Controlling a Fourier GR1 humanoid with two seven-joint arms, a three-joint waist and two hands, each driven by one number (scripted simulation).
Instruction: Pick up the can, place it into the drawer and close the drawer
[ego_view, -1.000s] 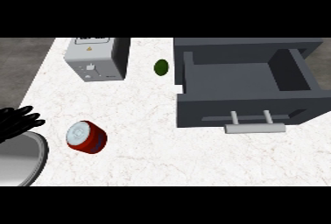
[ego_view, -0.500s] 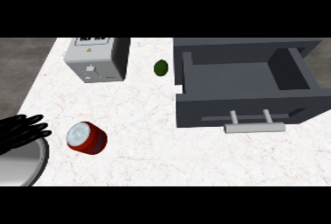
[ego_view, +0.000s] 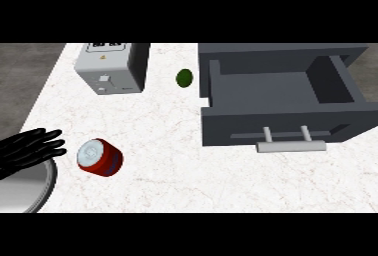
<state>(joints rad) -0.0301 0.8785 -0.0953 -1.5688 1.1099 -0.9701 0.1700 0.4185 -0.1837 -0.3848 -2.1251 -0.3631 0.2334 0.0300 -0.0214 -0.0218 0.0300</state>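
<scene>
Head view: left hand (ego_view: 29, 150) has slid closer since 1 s ago, fingers (ego_view: 46, 143) spread open and holding nothing, red can (ego_view: 100, 157) lying just beside their tips, drawer (ego_view: 284, 95) open well beyond; grasp looks next.

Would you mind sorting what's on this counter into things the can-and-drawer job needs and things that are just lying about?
Belong to the job:
- red can, lying on the counter
- open grey drawer
- left hand, open beside the can

Just lying about:
- white box-shaped appliance
- small green object
- metal bowl at the lower left edge
</scene>
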